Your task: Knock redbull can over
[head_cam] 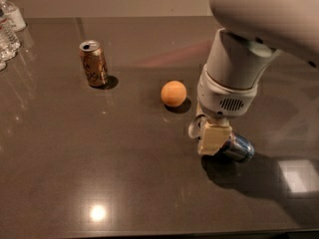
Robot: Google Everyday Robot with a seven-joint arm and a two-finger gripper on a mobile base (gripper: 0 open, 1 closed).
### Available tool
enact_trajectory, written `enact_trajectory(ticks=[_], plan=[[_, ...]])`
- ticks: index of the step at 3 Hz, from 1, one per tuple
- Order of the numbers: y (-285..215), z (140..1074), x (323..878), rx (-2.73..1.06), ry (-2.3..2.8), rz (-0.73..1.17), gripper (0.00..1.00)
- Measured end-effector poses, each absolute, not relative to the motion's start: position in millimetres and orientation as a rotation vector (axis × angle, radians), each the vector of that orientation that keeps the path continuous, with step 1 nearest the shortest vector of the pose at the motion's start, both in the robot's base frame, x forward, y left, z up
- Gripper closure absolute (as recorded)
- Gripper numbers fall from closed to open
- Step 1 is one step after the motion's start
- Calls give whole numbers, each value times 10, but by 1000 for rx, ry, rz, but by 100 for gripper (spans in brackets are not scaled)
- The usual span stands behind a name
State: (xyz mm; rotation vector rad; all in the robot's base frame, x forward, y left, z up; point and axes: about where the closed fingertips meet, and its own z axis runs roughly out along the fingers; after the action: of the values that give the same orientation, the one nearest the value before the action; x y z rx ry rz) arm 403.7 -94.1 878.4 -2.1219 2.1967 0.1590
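The redbull can point(238, 149) lies tipped on its side on the dark table point(124, 173), right of centre. Its blue and silver body points to the right and its shiny end point(193, 128) to the left. My gripper point(213, 139) hangs from the white arm point(234, 78) directly over and against the can, hiding its middle. A brown-gold can point(93, 63) with dark scribbles stands upright at the back left, far from my gripper.
An orange ball point(173, 93) sits just left of my arm, close to the can. Clear water bottles point(9, 26) stand at the far left edge. The table's front edge runs along the bottom.
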Motion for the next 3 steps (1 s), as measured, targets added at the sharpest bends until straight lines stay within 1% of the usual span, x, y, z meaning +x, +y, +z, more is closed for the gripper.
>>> enact_trajectory(ticks=[1, 3], plan=[[-994, 8698, 4083, -2167, 2223, 94, 59], [-990, 8562, 4157, -2208, 2231, 58, 12]])
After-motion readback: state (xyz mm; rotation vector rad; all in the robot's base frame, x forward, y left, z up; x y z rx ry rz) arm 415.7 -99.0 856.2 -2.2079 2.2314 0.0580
